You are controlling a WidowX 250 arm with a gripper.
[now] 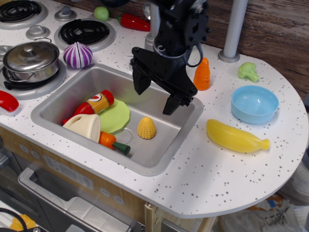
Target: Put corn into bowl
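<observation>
The corn (pixel 146 128), a stubby yellow bumpy cob, lies on the floor of the steel sink (pixel 63 96), right of the green plate. The light blue bowl (pixel 254 104) stands empty on the counter at the right. My black gripper (pixel 155 94) hangs open above the sink, over its back right part, just above and behind the corn. Its fingers hold nothing.
In the sink lie a green plate (pixel 116 116), a cream cup (pixel 84 126), a ketchup bottle (pixel 94 104) and a small carrot (pixel 113 142). A yellow banana (pixel 235 137) lies below the bowl. An orange carrot (pixel 202 75), broccoli (pixel 248 71), a purple onion (pixel 77 55) and a pot (pixel 30 60) stand around.
</observation>
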